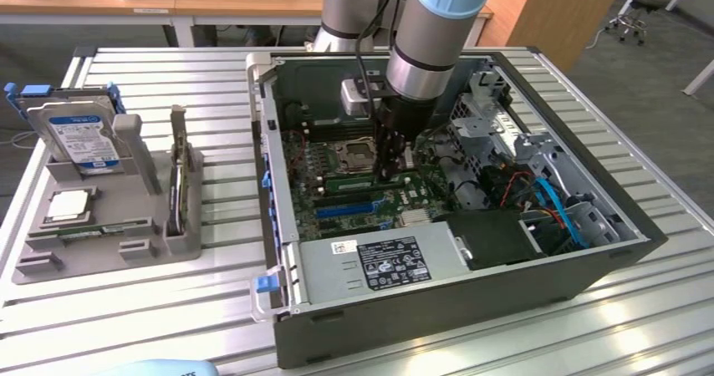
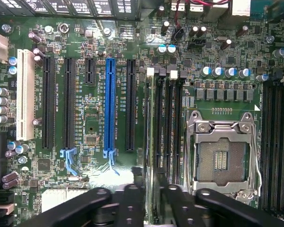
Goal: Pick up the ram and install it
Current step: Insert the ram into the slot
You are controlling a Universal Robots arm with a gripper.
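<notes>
reaching down into the open computer case (image 1: 446, 309) and straddling the ram (image 2: 154, 156) with the gripper (image 2: 153, 201), holding the jaws narrowly apart, seemingly clamping nothing. standing the ram edge-on in 1 of the memory slots (image 2: 166, 123), just beside the empty processor socket (image 2: 221, 158) on the exterior view's near side, lining edge contacts with the slot.

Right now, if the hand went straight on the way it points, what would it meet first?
Most likely the ram, standing edge-on in the memory slot beside the empty processor socket, directly in line with the hand. How close they are is unclear.
</notes>
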